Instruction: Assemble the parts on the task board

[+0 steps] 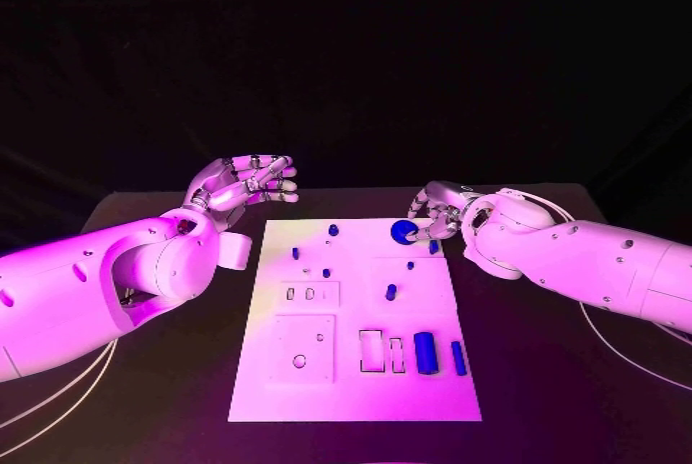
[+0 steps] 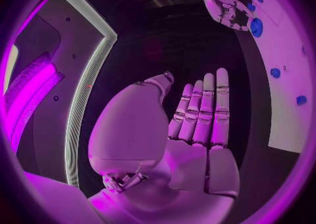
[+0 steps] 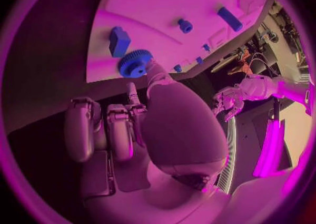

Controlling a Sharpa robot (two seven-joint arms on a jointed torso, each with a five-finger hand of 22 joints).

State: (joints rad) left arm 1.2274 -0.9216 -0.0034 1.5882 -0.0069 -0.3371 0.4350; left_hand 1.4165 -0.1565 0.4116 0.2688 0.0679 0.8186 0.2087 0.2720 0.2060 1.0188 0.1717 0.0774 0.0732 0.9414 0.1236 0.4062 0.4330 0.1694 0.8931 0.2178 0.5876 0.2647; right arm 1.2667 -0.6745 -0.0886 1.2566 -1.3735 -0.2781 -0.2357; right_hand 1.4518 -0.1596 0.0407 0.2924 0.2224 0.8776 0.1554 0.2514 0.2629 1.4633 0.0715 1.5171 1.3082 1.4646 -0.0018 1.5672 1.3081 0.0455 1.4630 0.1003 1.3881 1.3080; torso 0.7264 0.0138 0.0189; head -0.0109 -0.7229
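The right robot hand [image 1: 437, 216] pinches a blue gear [image 1: 404, 231] at the task board [image 1: 356, 384]'s far right corner, the gear at nine o'clock from the palm. The left robot hand [image 1: 242, 187] hovers open, holding nothing, beyond the far left corner, farther from the gear.

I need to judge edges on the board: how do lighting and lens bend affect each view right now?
Head view: magenta light washes the task board pale, though the blue parts stay distinct and edges run straight. Left wrist view: fisheye curves the board's edge; the left hand looks sharp. Right wrist view: the board bows strongly, and the blue gear by the right hand stays crisp.
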